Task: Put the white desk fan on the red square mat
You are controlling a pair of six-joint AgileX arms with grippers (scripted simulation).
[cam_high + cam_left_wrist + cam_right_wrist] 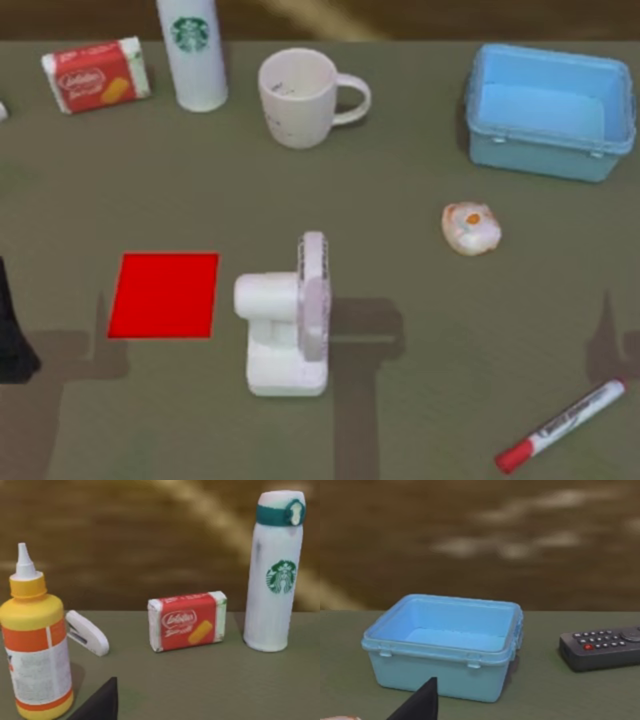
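Observation:
The white desk fan (288, 315) stands upright near the middle of the table, its round grilled head facing right. Just left of it lies the red square mat (164, 294), flat and bare, with a narrow gap between them. My left gripper (12, 330) is parked at the table's left edge, well left of the mat. One dark fingertip (102, 702) shows in the left wrist view with bare table beside it, so it is open. My right gripper is outside the top view. Its fingertip (422, 702) points at the blue box, also open and holding nothing.
Along the back stand a red snack packet (97, 75), a white tumbler (196, 50), a white mug (298, 97) and a blue box (550, 110). A small round white object (470, 227) and a red marker (560, 425) lie right. A glue bottle (35, 645) stands near the left gripper.

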